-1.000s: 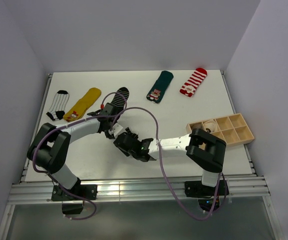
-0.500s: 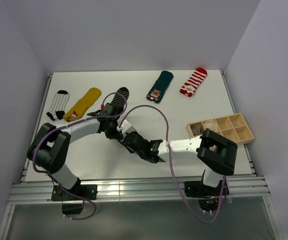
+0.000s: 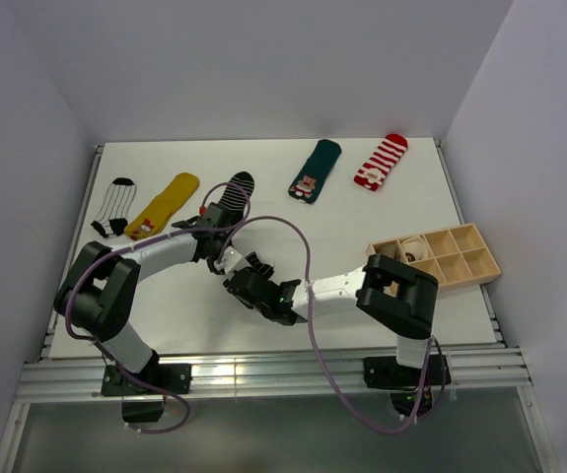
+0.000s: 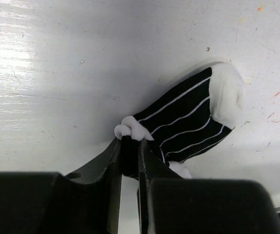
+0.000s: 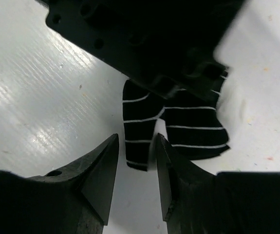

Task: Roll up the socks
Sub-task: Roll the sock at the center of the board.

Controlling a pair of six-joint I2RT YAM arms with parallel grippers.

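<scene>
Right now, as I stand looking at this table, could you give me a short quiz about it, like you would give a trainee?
1. True or false: the left fingers are pinching the black sock with white lines.
2. Seen from overhead, the sock farthest right is: A yellow, B red and white striped, C dark green.
3. Fill the gap: the wooden tray sits on the ____ arm's side of the table.

Key: 1 true; 2 B; 3 right.
</scene>
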